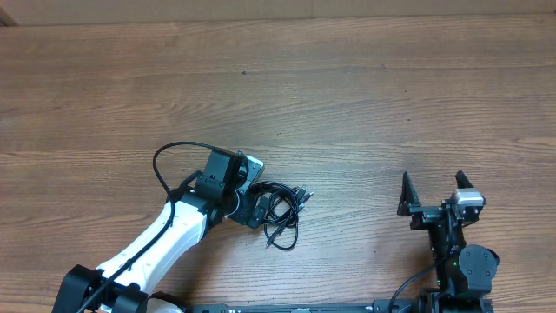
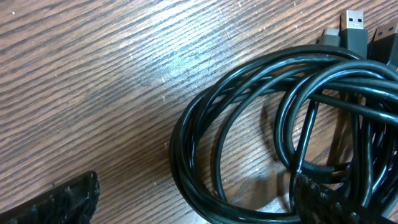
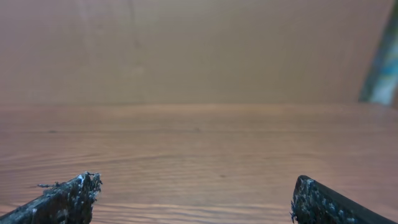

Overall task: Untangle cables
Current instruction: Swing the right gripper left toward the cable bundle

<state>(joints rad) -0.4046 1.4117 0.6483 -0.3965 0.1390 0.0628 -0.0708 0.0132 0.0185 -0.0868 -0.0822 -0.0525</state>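
Note:
The cables [image 1: 280, 202] lie as one small knotted bundle of thin black loops on the wooden table, left of centre, with plug ends [image 1: 302, 193] pointing right. My left gripper [image 1: 261, 207] is down at the bundle's left side and open. In the left wrist view the coiled cables [image 2: 261, 81] fill the right half, with silver-tipped plugs [image 2: 354, 25] at the top right. There the left gripper [image 2: 193, 208] straddles the lower loops, one fingertip [image 2: 65, 199] on bare wood and the other among the strands. My right gripper [image 1: 432, 187] stands open and apart, at the front right, holding nothing [image 3: 199, 202].
A thicker black cord [image 1: 169, 152] arcs off the left arm behind the gripper. The wooden table [image 1: 347, 87] stretches far back and to the right; a plain wall [image 3: 186, 50] shows beyond it in the right wrist view.

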